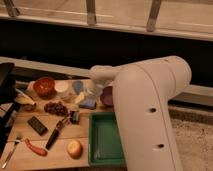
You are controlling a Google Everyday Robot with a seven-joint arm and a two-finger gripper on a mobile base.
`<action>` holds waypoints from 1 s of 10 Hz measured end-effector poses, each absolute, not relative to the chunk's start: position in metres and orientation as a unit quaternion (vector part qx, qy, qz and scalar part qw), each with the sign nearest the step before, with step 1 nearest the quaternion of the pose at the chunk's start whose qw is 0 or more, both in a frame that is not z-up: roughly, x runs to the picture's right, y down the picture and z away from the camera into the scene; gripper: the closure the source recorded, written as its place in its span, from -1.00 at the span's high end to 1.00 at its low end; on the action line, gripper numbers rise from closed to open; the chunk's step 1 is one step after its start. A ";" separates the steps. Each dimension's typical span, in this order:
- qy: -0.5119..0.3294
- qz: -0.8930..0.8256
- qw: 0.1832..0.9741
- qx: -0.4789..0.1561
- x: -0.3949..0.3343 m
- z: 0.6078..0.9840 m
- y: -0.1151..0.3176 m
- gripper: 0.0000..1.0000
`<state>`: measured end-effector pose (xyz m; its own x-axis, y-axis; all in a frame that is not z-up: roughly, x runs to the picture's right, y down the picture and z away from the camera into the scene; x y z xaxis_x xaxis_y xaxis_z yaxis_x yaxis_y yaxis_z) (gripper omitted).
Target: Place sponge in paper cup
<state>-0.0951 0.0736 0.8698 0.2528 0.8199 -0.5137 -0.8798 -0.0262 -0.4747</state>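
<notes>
Wooden table [82, 130] crowded, green tray [105, 142] filling our near right, our gripper [93, 91] spread wide and empty by the sponge's far edge, sponge [87, 103] flat, long axis left-right, between paper cup [62, 89] and purple bowl [106, 96], little free room around it

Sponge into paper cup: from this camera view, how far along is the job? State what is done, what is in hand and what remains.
Done: nothing yet; the blue sponge lies on the wooden table, apart from the white paper cup. In hand: the end effector hangs open just above the sponge, holding nothing. Left: grasp, lift, carry to the cup, release.
</notes>
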 end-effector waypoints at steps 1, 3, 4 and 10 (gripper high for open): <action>0.039 0.613 0.692 -0.379 -0.090 0.878 0.073 0.60; 0.034 0.617 0.683 -0.390 -0.082 0.882 0.073 0.60; 0.033 0.616 0.683 -0.391 -0.084 0.882 0.073 0.60; 0.033 0.622 0.677 -0.393 -0.086 0.890 0.077 0.60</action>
<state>-0.0860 0.0765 0.8904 0.2253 0.8161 -0.5322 -0.8675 -0.0807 -0.4909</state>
